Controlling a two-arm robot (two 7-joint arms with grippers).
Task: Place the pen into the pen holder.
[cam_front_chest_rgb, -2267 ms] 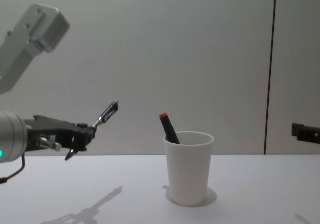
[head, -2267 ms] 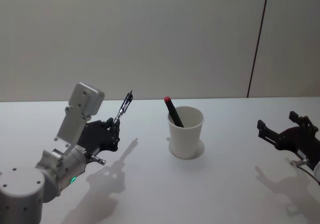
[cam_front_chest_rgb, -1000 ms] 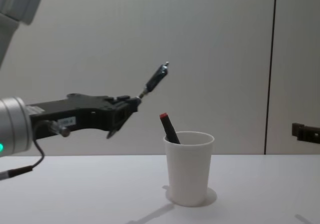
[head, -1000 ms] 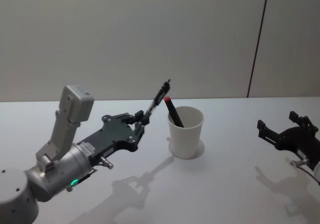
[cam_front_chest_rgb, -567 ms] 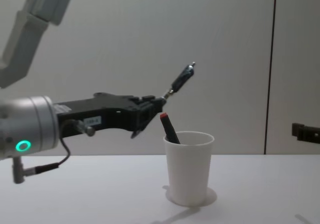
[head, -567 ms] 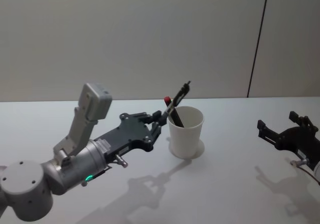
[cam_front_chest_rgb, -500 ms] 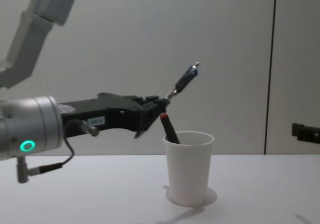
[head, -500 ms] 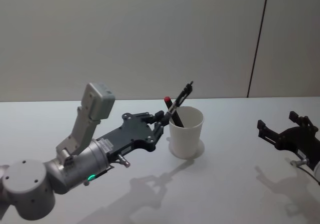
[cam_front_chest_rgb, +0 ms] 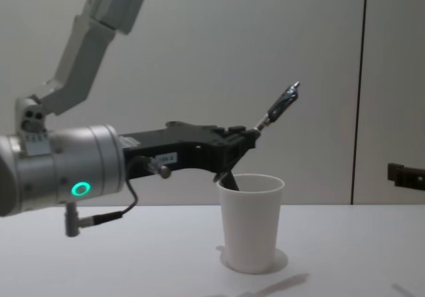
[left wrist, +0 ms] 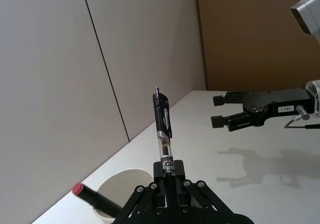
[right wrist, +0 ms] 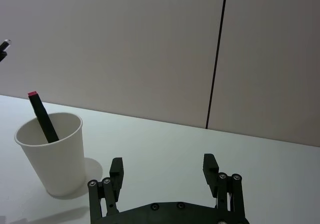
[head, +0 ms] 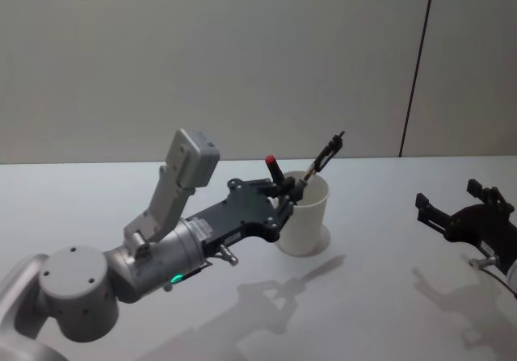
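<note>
My left gripper (head: pixel 297 185) is shut on a black-and-clear pen (head: pixel 323 157), just above the near-left rim of the pen holder. The pen (cam_front_chest_rgb: pixel 279 104) tilts up and to the right over the holder's mouth, and its lower tip sticks out below the fingers (left wrist: pixel 169 176). The pen holder is a white paper cup (head: pixel 311 216) standing upright mid-table (cam_front_chest_rgb: pixel 251 224). A black marker with a red cap (head: pixel 271 161) leans inside it (right wrist: pixel 42 116). My right gripper (right wrist: pixel 162 166) hovers open at the far right (head: pixel 452 216), well away from the cup.
The white table (head: pixel 380 296) runs back to a plain grey wall with a dark vertical seam (head: pixel 416 62). My left forearm (head: pixel 153 256) stretches across the table to the left of the cup. Bare tabletop lies between the cup and the right gripper.
My left arm has swung to the right with the pen, from left of the cup to over its rim. The right arm and the cup have stayed still.
</note>
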